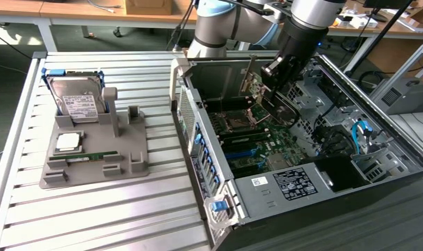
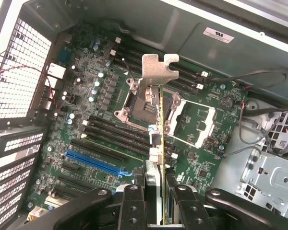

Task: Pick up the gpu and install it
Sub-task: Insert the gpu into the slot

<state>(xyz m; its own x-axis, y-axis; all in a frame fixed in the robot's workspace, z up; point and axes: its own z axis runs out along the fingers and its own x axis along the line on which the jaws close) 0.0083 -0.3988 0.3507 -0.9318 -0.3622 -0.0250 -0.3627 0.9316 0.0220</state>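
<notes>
We start at the black two-fingered pincer [image 2: 161,211]. Its fingers [image 2: 134,206] are pressed against both faces of the thin green-and-dark circuit card with the silver metal bracket, the gpu [image 2: 156,139], so it is gripping that card. In the wrist view we see the card edge-on, running away from the jaws with its notched bracket at the far end.

In the exterior view the pincer [image 1: 273,70] hangs inside the open grey metal computer case [image 1: 197,120], and the gpu [image 1: 255,89] is held with it near the case's far wall, above the green motherboard [image 1: 256,141]. As far as we can tell, the card is lifted clear of the board and not seated.

Below the card, in the wrist view, lie the silver square processor socket [image 2: 144,100], a row of long black slots [image 2: 110,132] and one long blue slot [image 2: 93,163]. We cannot tell which slot the card lines up with.

We judge that the pick-up is done and the install step is in hand. Seating will call for the card's contact edge to sit square over its slot and for the bracket to meet the case's rear opening.

Well apart on the slatted aluminium table [image 1: 92,214], a grey plastic holder [image 1: 131,157] carries a silver hard drive with a white label [image 1: 75,102] and a narrow green memory stick [image 1: 86,156].
</notes>
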